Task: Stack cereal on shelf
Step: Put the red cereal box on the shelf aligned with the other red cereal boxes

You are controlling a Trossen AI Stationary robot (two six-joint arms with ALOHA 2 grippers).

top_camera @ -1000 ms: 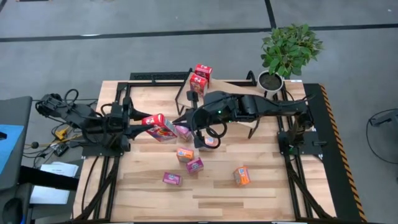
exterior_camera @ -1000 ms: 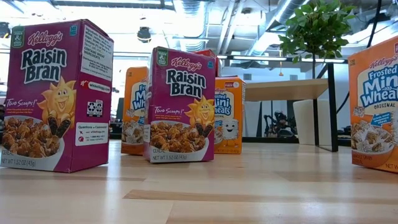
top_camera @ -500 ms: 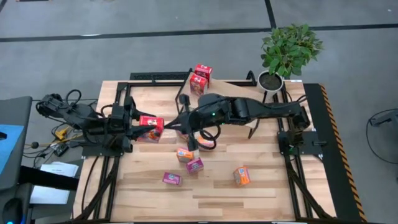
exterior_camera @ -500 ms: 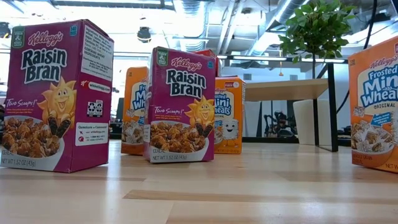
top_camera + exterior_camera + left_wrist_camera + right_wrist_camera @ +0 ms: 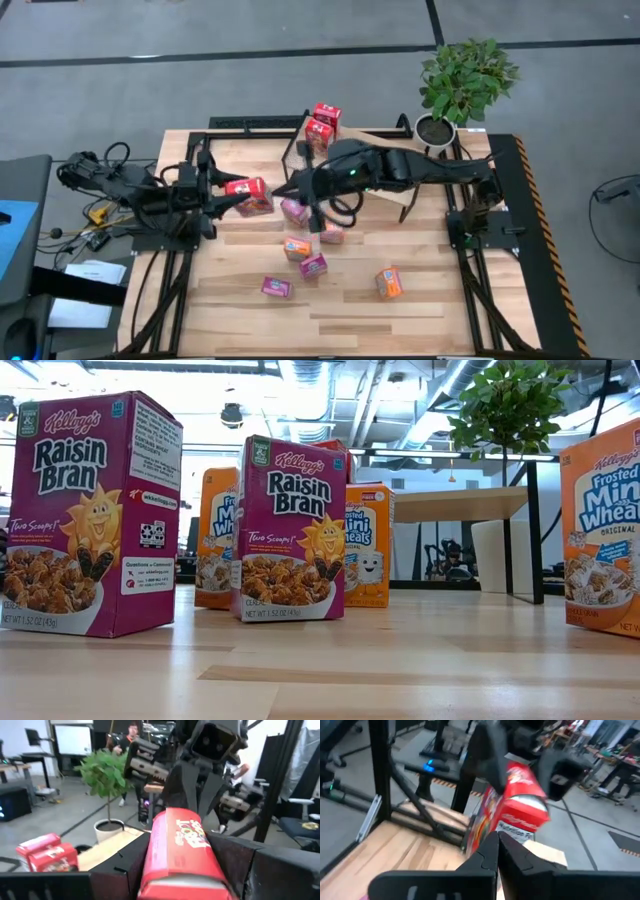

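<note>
1. High view: the left hand (image 5: 228, 197) is clamped on a red cereal box (image 5: 248, 194), held above the surface (image 5: 450, 300) with its long axis running left to right toward the right hand (image 5: 300, 190). The right arm's bulk hides much of the shelf (image 5: 380, 140); two red boxes (image 5: 320, 125) sit at its back left end. Four small boxes (image 5: 305, 258) lie scattered nearer the front.
2. Low view: neither hand shows. Two purple boxes (image 5: 292, 530) and orange boxes (image 5: 368, 545) stand upright; the rightmost orange one (image 5: 605, 530) is cut off by the edge.
3. Left wrist view: the fingers (image 5: 127, 870) grip the red box, its end pointing at the right hand.
4. Right wrist view: the right hand's fingers (image 5: 490, 857) are pressed together, holding nothing, just short of the red box.
</note>
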